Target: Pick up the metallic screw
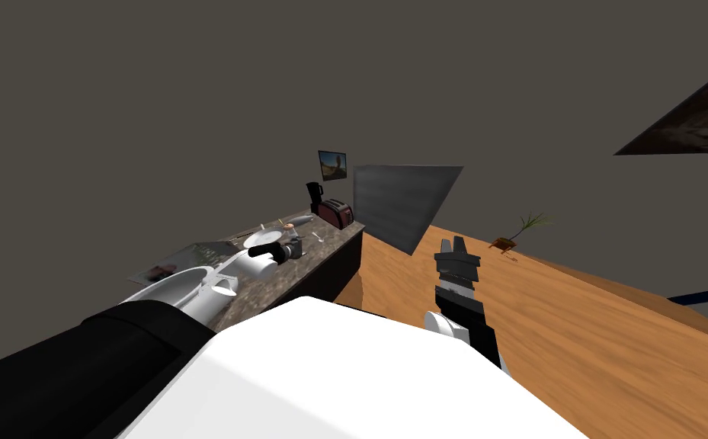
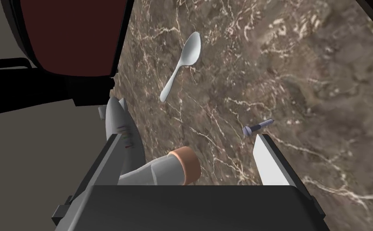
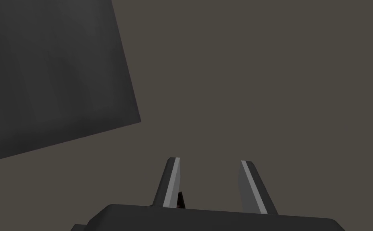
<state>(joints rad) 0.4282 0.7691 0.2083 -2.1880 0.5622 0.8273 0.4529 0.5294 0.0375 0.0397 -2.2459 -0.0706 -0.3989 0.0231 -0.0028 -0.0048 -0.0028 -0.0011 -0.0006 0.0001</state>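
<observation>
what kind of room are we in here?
Most likely a kitchen: a brown marbled counter carries what looks like a white sink, a dark red toaster and a black coffee maker, with a spoon lying on it.

Screw [image 2: 257,127] approach: partly blocked
Bare surface [image 2: 302,80] round it; orange-capped item [image 2: 183,166] lies betw. L pincer [image 2: 186,137] fingers, spoon [image 2: 181,66] well beyond.

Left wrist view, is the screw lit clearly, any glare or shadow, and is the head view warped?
Left wrist view: the screw is evenly lit on the brown marbled counter, no glare, no clear shadow, close beside the open left gripper. Head view: the wide lens rolls the scene, so the counter slants.
</observation>
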